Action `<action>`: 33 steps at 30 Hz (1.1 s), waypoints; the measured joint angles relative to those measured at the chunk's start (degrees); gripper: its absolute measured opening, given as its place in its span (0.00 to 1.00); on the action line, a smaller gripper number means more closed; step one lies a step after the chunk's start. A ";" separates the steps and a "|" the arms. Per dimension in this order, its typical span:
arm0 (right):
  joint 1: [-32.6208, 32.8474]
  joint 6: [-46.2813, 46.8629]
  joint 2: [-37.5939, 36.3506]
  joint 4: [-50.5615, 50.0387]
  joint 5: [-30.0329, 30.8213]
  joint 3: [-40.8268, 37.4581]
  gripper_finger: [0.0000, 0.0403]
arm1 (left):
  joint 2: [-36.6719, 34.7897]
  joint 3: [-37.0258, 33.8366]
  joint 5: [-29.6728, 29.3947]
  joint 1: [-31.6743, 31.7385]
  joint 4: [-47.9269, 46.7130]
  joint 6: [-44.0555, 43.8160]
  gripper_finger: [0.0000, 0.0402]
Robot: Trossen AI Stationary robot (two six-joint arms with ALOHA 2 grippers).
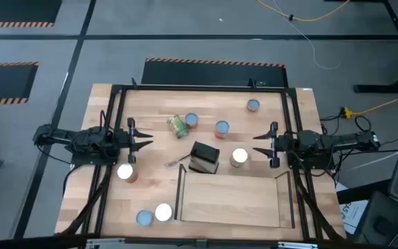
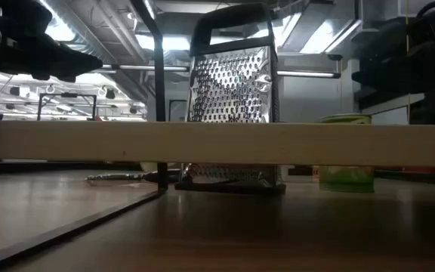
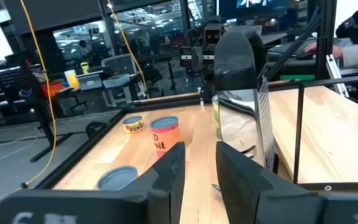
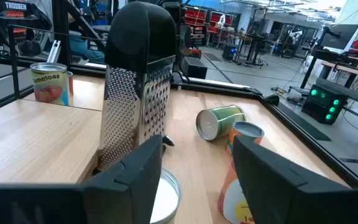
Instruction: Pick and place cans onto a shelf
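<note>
Perforated steel grater (image 1: pixel 204 158) among round-topped cans (image 1: pixel 222 128); both arms' jaws spread, holding nothing.

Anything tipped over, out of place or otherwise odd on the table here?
Yes. One green can lies on its side near the table's far edge, while the other cans stand upright. A metal box grater stands mid-table just behind the shelf, which holds no cans yet.

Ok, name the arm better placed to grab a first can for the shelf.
Right, probably. The right gripper is open, and a silver-topped can stands just beside its fingertips, next to the shelf. The left gripper also has a can near, but farther from the shelf.
</note>
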 joint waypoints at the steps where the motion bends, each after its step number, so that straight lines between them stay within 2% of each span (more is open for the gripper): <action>1: 0.00 0.00 0.00 0.00 0.00 0.00 0.50 | 0.00 0.00 0.01 0.00 0.00 0.00 0.21; 9: 0.00 0.00 0.00 0.00 0.00 0.00 0.50 | 0.00 -0.02 -0.01 0.00 0.00 -0.10 0.21; 20: 0.00 0.00 0.00 0.00 0.00 0.00 0.50 | 0.00 -0.01 -0.01 0.00 0.00 -6.51 0.21; 33: 0.00 0.00 0.00 0.01 0.00 0.00 0.50 | 0.00 0.00 -0.01 0.00 0.85 -6.77 0.21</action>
